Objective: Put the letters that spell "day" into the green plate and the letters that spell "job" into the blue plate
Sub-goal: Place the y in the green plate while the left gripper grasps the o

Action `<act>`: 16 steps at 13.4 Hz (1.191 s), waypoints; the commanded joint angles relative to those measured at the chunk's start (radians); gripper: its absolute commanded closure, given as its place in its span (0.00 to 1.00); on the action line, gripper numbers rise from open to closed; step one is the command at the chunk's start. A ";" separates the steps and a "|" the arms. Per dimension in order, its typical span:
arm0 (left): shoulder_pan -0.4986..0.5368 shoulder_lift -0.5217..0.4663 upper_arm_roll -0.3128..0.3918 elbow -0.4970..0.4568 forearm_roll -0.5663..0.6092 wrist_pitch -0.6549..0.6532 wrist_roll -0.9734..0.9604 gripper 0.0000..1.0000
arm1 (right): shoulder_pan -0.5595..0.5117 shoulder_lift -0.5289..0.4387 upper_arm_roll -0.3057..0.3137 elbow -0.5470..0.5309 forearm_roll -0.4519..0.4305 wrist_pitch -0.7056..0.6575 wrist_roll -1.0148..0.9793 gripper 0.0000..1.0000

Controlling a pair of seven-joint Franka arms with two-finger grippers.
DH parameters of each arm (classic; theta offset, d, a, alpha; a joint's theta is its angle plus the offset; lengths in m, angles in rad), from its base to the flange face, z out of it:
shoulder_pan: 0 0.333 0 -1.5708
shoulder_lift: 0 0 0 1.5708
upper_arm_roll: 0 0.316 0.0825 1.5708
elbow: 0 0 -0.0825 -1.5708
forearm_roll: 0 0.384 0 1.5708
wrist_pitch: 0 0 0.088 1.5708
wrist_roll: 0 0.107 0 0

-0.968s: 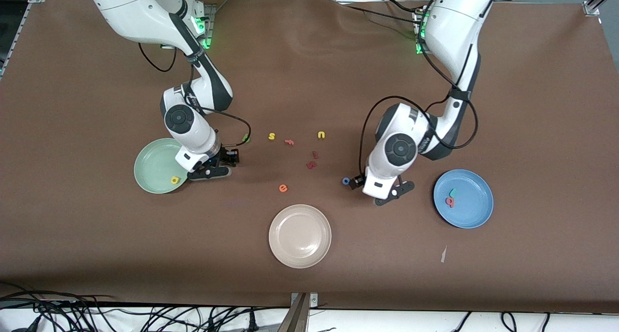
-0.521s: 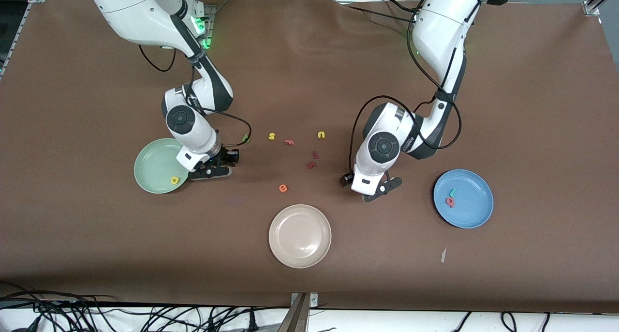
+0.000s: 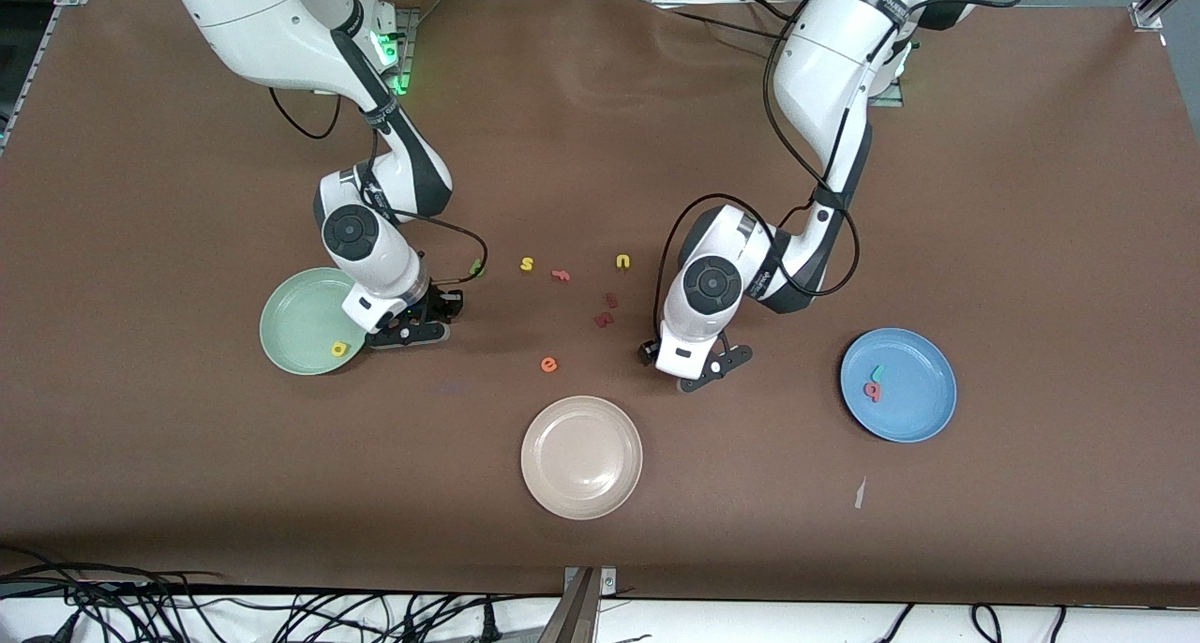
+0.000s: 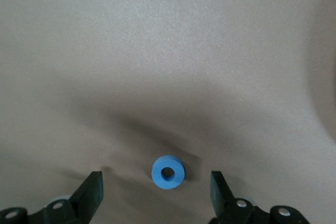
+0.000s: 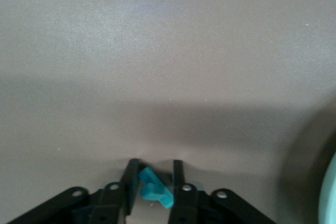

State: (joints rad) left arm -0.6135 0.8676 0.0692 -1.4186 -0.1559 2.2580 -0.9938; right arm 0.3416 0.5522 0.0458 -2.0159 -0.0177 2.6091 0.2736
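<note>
Pickup stage. My right hand (image 5: 152, 182) straddles teal "y" (image 5: 156, 188) beside the green plate (image 3: 291, 329), left-centre; needs lifting over. Left hand (image 4: 156, 192) released, straddling blue "o" (image 4: 168, 172); needs clenching.

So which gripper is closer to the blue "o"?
Left. The left gripper straddles the "o", fingers open. The right gripper is beside the green plate, around a teal letter.
</note>
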 commanded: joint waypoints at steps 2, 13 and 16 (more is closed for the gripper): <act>-0.015 0.018 0.014 0.033 0.027 -0.006 -0.019 0.30 | 0.007 -0.006 -0.003 -0.015 -0.004 0.016 0.010 0.72; -0.019 0.040 0.015 0.033 0.047 -0.006 -0.009 0.63 | 0.007 -0.035 -0.003 -0.073 -0.013 0.032 -0.002 0.84; -0.019 0.041 0.015 0.033 0.062 -0.005 -0.009 0.75 | 0.007 -0.044 -0.004 -0.070 -0.013 0.028 -0.008 0.93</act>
State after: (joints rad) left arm -0.6224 0.8789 0.0691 -1.4061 -0.1251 2.2582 -0.9939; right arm 0.3430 0.5316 0.0428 -2.0525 -0.0208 2.6228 0.2701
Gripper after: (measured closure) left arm 0.705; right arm 0.899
